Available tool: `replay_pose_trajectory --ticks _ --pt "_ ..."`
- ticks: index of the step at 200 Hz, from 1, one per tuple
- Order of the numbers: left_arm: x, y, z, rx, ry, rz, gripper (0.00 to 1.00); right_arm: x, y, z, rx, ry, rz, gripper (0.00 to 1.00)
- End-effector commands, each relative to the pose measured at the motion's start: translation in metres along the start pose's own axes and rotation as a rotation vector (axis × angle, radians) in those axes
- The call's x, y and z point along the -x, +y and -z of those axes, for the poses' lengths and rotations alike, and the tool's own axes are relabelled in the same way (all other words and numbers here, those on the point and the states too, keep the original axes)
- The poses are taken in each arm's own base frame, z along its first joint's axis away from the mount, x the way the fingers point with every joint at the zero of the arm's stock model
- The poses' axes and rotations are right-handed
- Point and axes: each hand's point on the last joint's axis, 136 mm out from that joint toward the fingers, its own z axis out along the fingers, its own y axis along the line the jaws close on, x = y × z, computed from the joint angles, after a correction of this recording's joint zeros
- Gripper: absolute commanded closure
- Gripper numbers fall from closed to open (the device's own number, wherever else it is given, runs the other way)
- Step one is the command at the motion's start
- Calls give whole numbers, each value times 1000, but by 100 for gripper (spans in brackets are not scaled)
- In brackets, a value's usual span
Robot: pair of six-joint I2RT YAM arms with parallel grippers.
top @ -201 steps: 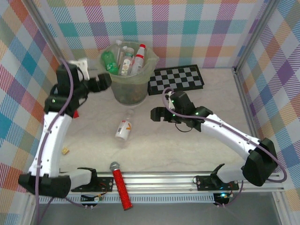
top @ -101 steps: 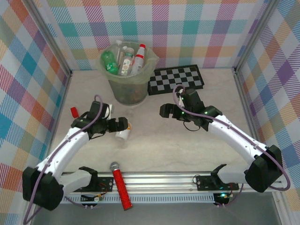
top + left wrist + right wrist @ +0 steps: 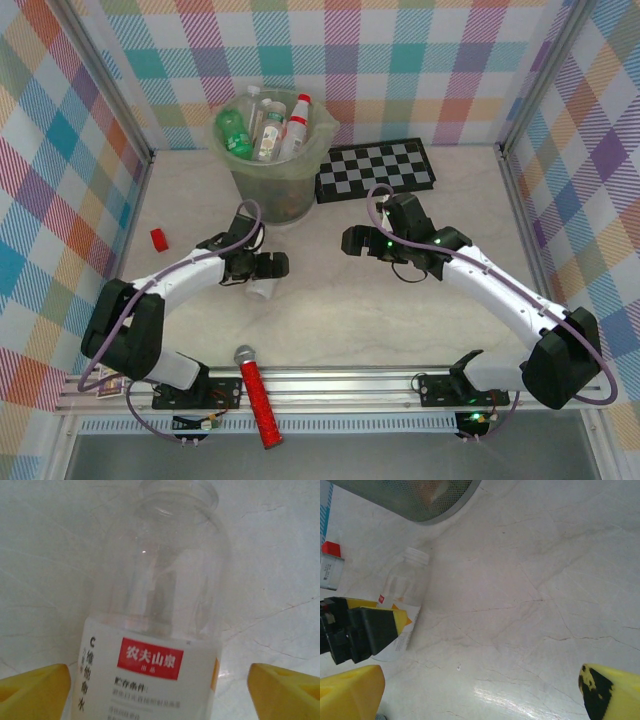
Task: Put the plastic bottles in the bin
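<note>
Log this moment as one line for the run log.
left gripper: open, straddling lying clear bottle, not closed | right gripper: open, over table | bin: several bottles inside

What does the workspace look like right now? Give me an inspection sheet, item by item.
Surface: pale marble-look table, no spills seen.
Job's things: bin upright at the back with several bottles inside; one clear bottle lying on the table.
Clutter: microphone, red block, chequered board.
Grippers: left gripper open, straddling the clear bottle without touching; right gripper open, empty.
Cables: purple cable along each arm, no snag seen.
Surroundings: plaid walls, metal rail.
</note>
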Motion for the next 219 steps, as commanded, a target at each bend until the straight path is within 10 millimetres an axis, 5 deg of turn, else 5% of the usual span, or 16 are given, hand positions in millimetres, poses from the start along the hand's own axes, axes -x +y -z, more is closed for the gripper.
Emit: replay_pose_trajectory --ticks 1,56,90,123,159,204,219 --pt "-1 3 -5 30 -16 -15 17 -7 -8 -5 -21 25 -19 1" --pt "-4 8 2 62 -9 -11 36 -8 -9 -8 -23 32 -21 1" --pt "3 3 28 60 -24 -17 41 -5 -8 -8 -23 29 -12 1" --pt "20 -5 86 53 -90 -59 43 -2 -6 -8 -26 26 -3 1" --pt "55 -23 175 19 -252 -129 44 1 -6 -10 -26 25 -3 1" --pt "137 -59 271 -83 -492 -198 47 -2 -6 -8 -19 32 -5 1" --pt "173 -56 286 -114 -551 -157 48 -4 -9 -5 -28 25 -6 1"
